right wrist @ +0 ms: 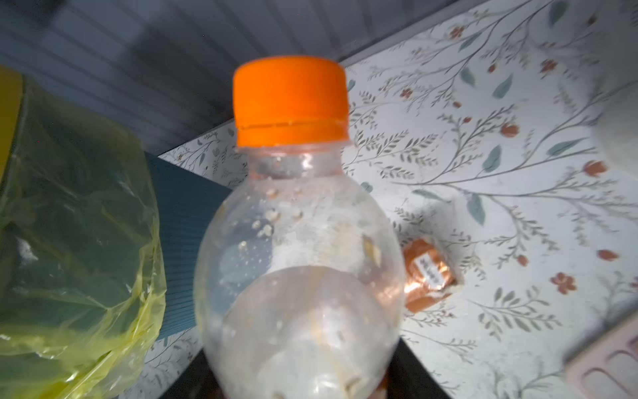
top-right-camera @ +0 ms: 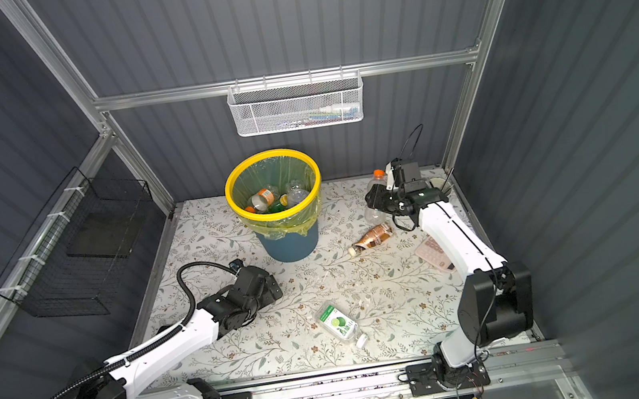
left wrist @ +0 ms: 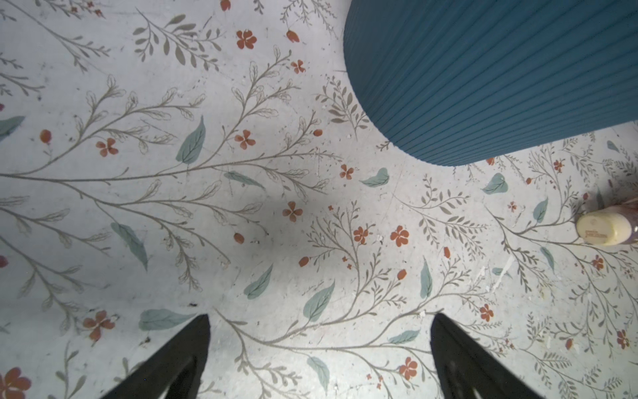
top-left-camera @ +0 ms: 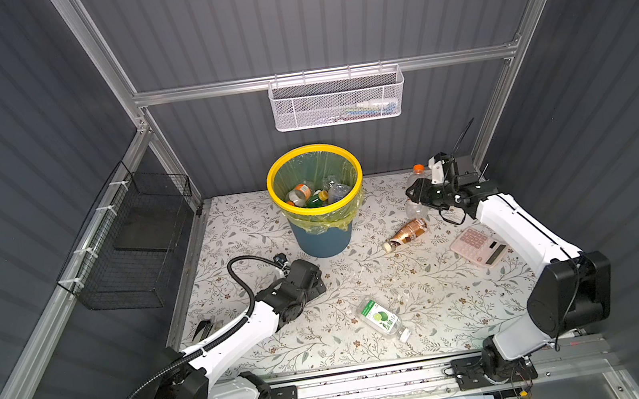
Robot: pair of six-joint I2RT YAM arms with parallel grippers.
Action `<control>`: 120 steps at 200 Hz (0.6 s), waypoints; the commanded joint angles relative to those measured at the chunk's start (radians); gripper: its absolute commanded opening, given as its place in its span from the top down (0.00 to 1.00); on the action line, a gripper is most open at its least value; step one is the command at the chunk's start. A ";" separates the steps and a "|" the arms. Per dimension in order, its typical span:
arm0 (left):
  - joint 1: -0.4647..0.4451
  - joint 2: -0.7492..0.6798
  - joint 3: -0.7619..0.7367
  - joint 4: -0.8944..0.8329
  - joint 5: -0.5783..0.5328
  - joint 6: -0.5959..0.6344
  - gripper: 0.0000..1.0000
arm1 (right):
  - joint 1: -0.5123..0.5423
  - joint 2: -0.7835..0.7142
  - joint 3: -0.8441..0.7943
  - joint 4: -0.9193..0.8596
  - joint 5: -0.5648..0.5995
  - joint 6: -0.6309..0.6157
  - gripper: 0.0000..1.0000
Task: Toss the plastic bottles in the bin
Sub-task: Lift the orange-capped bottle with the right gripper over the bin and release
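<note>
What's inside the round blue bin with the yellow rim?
The round blue bin holds, within its yellow-green liner, a clear bottle with an orange label, a green bottle and a crumpled clear bottle. Anything beneath them is covered.

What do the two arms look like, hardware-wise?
Both arms match: glossy white link shells with chunky black joint housings. The left arm carries a thick black corrugated hose; the right arm only thin black wires. The left pincer has two black tapered fingers.

Parted tool [left wrist: 320, 321] near blue bin [left wrist: 483, 79]
</note>
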 commanded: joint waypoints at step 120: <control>0.148 0.015 0.016 -0.029 0.041 0.068 0.01 | 0.084 -0.019 0.193 -0.098 -0.068 0.072 0.43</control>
